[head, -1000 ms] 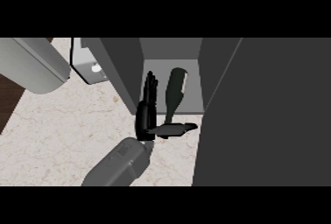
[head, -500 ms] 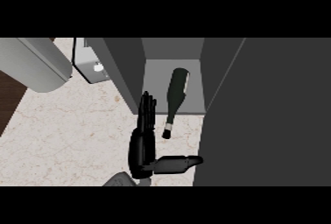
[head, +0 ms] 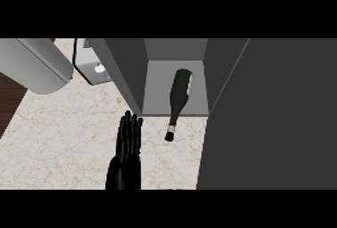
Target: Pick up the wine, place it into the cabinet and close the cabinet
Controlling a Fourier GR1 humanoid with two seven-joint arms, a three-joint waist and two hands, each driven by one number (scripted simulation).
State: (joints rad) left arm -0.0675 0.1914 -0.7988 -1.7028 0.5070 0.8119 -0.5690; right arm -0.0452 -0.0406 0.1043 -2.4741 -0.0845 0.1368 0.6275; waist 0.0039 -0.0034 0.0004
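Dark green glass wine bottle [head: 179, 95] lies in the grey cabinet [head: 126, 73] (neck outside); our black left hand [head: 128, 142] is released; closing remains.

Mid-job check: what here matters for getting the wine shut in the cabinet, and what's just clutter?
Job: wine bottle, neck poking out; cabinet; left hand, open.
Lying about: light grey rounded object at top left; grey box with white knob.
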